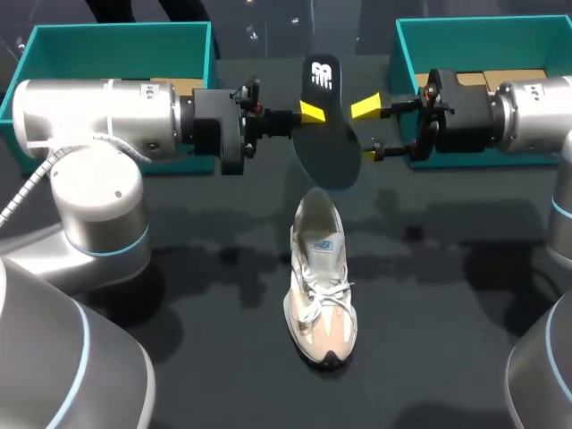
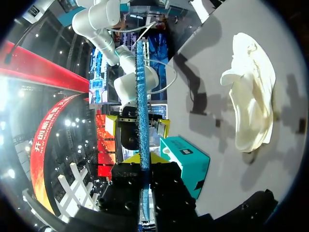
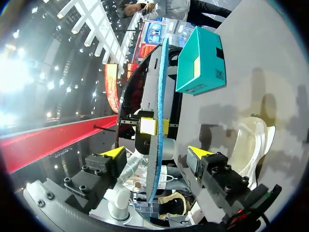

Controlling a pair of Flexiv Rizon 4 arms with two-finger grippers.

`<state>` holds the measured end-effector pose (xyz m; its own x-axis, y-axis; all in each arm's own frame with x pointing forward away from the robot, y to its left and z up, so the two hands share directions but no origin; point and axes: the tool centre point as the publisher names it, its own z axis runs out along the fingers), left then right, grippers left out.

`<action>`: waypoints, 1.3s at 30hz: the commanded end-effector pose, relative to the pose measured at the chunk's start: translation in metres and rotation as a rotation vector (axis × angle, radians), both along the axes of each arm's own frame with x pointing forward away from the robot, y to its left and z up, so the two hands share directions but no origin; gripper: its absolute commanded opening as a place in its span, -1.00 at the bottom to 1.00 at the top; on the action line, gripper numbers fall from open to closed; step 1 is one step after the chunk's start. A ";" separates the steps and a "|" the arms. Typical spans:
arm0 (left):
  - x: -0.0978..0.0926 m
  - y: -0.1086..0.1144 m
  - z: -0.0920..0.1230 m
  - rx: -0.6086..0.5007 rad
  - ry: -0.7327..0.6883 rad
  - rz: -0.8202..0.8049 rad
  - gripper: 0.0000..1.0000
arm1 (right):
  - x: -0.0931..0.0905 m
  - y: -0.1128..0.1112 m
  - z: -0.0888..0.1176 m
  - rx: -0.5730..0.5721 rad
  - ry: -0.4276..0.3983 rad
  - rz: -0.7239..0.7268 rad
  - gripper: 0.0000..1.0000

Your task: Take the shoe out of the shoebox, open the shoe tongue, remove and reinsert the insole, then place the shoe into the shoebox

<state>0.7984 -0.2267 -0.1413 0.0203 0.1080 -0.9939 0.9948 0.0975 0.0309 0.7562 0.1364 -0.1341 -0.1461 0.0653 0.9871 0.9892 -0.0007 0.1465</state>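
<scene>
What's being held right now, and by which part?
The insole, pinched at the middle of one long edge by the left tool. The right tool is open, its fingers either side of the insole, not gripping.

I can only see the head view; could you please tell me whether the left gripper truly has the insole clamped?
Observer: Yes. In the left wrist view, the left gripper has both yellow tips pressed against the insole, which it sees edge-on.
Operator: Thank you. Is the right gripper touching it too?
Observer: No. In the right wrist view, the right gripper is open. The insole stands between its fingers with a gap on each side.
</scene>
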 end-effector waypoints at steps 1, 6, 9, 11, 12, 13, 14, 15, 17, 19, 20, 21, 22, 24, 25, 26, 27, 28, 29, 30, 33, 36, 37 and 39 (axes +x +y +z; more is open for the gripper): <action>0.001 -0.007 -0.002 -0.005 0.002 0.009 -1.00 | 0.001 0.005 0.000 -0.004 0.003 0.005 0.33; 0.003 -0.010 -0.003 -0.018 0.006 0.020 -1.00 | 0.001 0.010 -0.001 0.000 0.005 0.014 0.35; 0.004 -0.012 -0.003 -0.022 0.008 0.023 -1.00 | 0.001 0.013 -0.001 0.003 0.007 0.020 0.25; 0.005 -0.013 -0.003 -0.024 0.005 0.025 -1.00 | 0.001 0.014 -0.001 0.003 0.008 0.023 0.16; 0.005 -0.013 -0.003 -0.024 0.001 0.025 -1.00 | 0.001 0.015 0.000 0.002 0.010 0.025 0.17; 0.005 -0.014 -0.003 -0.025 -0.001 0.025 -1.00 | 0.001 0.015 0.000 0.001 0.012 0.026 0.18; 0.005 -0.015 -0.003 -0.025 -0.002 0.025 -1.00 | 0.000 0.016 0.000 0.001 0.014 0.028 0.15; 0.005 -0.015 -0.003 -0.025 -0.005 0.024 -1.00 | 0.000 0.016 0.000 0.001 0.017 0.031 0.07; 0.005 -0.016 -0.003 -0.025 -0.008 0.024 -1.00 | 0.000 0.017 0.000 0.002 0.019 0.033 -0.01; 0.005 -0.016 -0.003 -0.025 -0.012 0.024 -1.00 | 0.000 0.018 -0.001 0.001 0.023 0.037 -0.04; 0.005 -0.016 -0.003 -0.025 -0.012 0.024 -1.00 | 0.000 0.018 -0.001 0.000 0.024 0.037 -0.05; 0.005 -0.017 -0.003 -0.024 -0.014 0.024 -1.00 | -0.001 0.018 -0.001 0.000 0.027 0.039 -0.07; 0.005 -0.017 -0.003 -0.023 -0.016 0.025 -1.00 | -0.001 0.019 -0.002 0.000 0.029 0.039 -0.09; 0.006 -0.017 -0.003 -0.022 -0.018 0.027 -1.00 | -0.001 0.019 -0.002 0.001 0.033 0.041 -0.13; 0.006 -0.017 -0.004 -0.021 -0.019 0.028 -1.00 | -0.001 0.019 -0.003 0.001 0.035 0.042 -0.15; 0.006 -0.017 -0.004 -0.020 -0.020 0.028 -1.00 | -0.002 0.020 -0.003 0.001 0.037 0.044 -0.19; 0.007 -0.017 -0.004 -0.020 -0.021 0.029 -1.00 | -0.002 0.020 -0.003 0.001 0.039 0.046 -0.22; 0.007 -0.017 -0.004 -0.020 -0.022 0.029 -1.00 | -0.002 0.020 -0.004 0.001 0.042 0.047 -0.25; 0.007 -0.017 -0.004 -0.020 -0.023 0.030 -1.00 | -0.002 0.021 -0.004 0.000 0.044 0.048 -0.26; 0.007 -0.017 -0.004 -0.020 -0.024 0.030 -1.00 | -0.002 0.021 -0.004 0.000 0.046 0.049 -0.29; 0.008 -0.017 -0.004 -0.020 -0.026 0.031 -1.00 | -0.003 0.022 -0.004 -0.002 0.052 0.054 -0.33; 0.008 -0.018 -0.005 -0.019 -0.025 0.028 -1.00 | -0.003 0.024 -0.005 -0.005 0.057 0.062 -0.44; 0.008 -0.018 -0.005 -0.020 -0.025 0.028 -1.00 | -0.003 0.024 -0.005 -0.006 0.058 0.064 -0.45; 0.008 -0.018 -0.005 -0.020 -0.024 0.026 -1.00 | -0.002 0.025 -0.005 -0.007 0.060 0.069 -0.48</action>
